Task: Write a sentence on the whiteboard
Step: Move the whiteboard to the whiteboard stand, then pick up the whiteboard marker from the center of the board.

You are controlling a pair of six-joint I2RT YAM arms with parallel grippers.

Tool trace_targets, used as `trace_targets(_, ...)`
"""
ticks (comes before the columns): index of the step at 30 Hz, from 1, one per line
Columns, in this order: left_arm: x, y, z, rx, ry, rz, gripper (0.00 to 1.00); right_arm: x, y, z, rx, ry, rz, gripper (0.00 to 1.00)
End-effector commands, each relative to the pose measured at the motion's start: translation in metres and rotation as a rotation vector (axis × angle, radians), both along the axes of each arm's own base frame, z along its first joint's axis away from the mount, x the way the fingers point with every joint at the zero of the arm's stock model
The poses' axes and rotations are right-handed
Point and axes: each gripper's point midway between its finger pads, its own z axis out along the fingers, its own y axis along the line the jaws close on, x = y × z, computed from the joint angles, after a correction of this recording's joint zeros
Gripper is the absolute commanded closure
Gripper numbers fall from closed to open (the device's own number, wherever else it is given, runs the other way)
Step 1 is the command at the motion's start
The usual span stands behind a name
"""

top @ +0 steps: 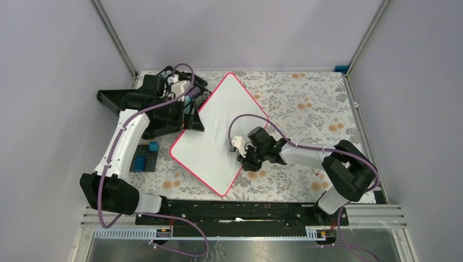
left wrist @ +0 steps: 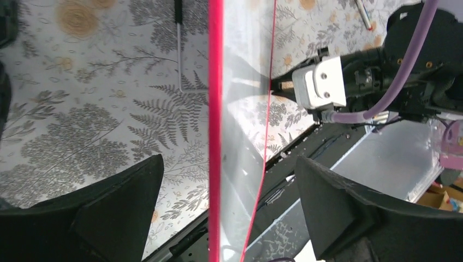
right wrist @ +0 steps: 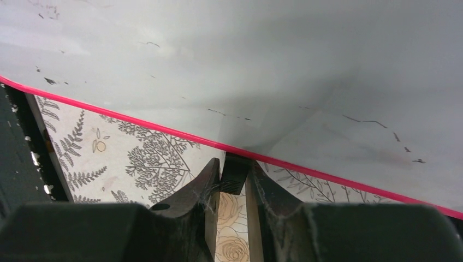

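Reaching up the left side of the top view, the left arm bends at the elbow. The left gripper (top: 192, 117) is spread, its fingers (left wrist: 109, 213) on either side of the whiteboard (top: 215, 131) rim, apart from it. The right arm stretches from lower right toward centre, and the right gripper (top: 244, 158) is clenched on a black clip (right wrist: 235, 174) at the board's lower-right edge. Whiteboard: diamond-wise, centre frame. Case (top: 117, 99), upper left: contents unclear. Tray (top: 141, 149), left: blue blocks (top: 154, 146).
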Motion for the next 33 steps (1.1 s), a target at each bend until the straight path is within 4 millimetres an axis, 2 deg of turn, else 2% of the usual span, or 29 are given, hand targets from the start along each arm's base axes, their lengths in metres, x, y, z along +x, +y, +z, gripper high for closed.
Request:
trace_targets(1, 0.012, 0.015, 0.028, 0.005, -0.141, 0.072, 0.01, -0.014, 0.027, 0.01, 0.06, -0.002, 0.079, 1.0)
trace_targets(5, 0.024, 0.025, 0.045, 0.032, -0.228, 0.116, 0.01, -0.02, 0.028, 0.012, 0.056, 0.014, 0.045, 1.0)
trace_targets(6, 0.027, 0.026, 0.049, 0.037, -0.247, 0.124, 0.01, -0.022, 0.028, 0.014, 0.059, 0.023, 0.043, 0.87)
trace_targets(7, 0.03, 0.027, 0.055, 0.028, -0.255, 0.147, 0.01, -0.023, 0.028, 0.017, 0.064, 0.033, 0.04, 0.67)
trace_targets(12, 0.042, 0.026, 0.075, 0.01, -0.309, 0.163, 0.01, -0.034, 0.03, 0.045, 0.114, 0.062, 0.052, 0.23)
trace_targets(15, 0.05, 0.025, 0.087, 0.0, -0.351, 0.166, 0.01, -0.039, 0.022, 0.066, 0.108, 0.047, 0.076, 0.14)
trace_targets(19, 0.058, 0.026, 0.107, 0.003, -0.433, 0.158, 0.01, -0.033, -0.003, 0.09, 0.078, 0.005, 0.06, 0.09)
trace_targets(22, 0.061, 0.025, 0.123, 0.003, -0.494, 0.14, 0.01, -0.01, -0.04, 0.098, 0.06, 0.022, -0.056, 0.09)
trace_targets(24, 0.061, 0.021, 0.125, 0.012, -0.517, 0.108, 0.01, 0.012, -0.076, 0.095, 0.009, 0.007, -0.156, 0.1)
trace_targets(26, 0.059, 0.015, 0.122, 0.021, -0.52, 0.081, 0.01, 0.034, -0.123, 0.089, -0.051, 0.006, -0.293, 0.12)
trace_targets(29, 0.057, 0.005, 0.115, 0.029, -0.52, 0.048, 0.01, 0.044, -0.184, 0.075, -0.151, 0.05, -0.45, 0.17)
trace_targets(33, 0.057, -0.003, 0.107, 0.052, -0.54, 0.029, 0.01, 0.043, -0.246, 0.055, -0.261, 0.086, -0.607, 0.26)
